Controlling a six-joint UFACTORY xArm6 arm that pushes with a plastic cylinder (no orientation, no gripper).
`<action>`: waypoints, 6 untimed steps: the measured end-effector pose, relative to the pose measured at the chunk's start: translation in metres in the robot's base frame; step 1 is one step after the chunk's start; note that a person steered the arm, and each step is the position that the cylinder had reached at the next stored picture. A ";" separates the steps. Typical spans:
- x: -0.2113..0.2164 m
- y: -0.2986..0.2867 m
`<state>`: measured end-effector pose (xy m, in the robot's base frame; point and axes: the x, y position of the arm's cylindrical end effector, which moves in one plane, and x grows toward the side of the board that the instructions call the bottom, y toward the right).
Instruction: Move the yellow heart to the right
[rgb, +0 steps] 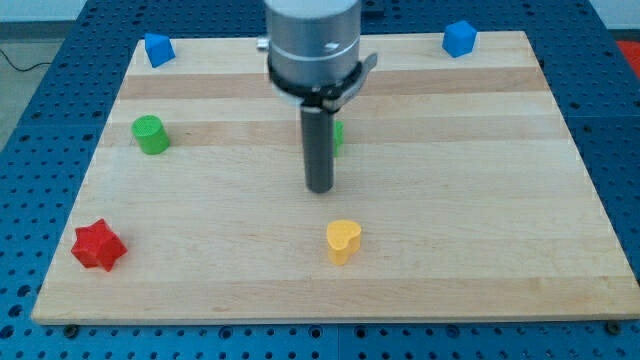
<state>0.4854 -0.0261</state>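
Observation:
The yellow heart (343, 241) lies on the wooden board (450, 200), low in the view and near its middle. My tip (319, 188) is above the heart in the view and slightly to its left, a short gap away, not touching it. A green block (338, 136) is mostly hidden behind the rod; its shape cannot be made out.
A green cylinder (151, 134) stands at the view's left. A red star (97, 246) lies at the bottom left. A blue block (158, 49) sits at the top left corner and a blue cube (459, 38) at the top right. Blue perforated table surrounds the board.

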 end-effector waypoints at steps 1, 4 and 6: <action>0.034 -0.027; 0.077 -0.034; 0.056 0.114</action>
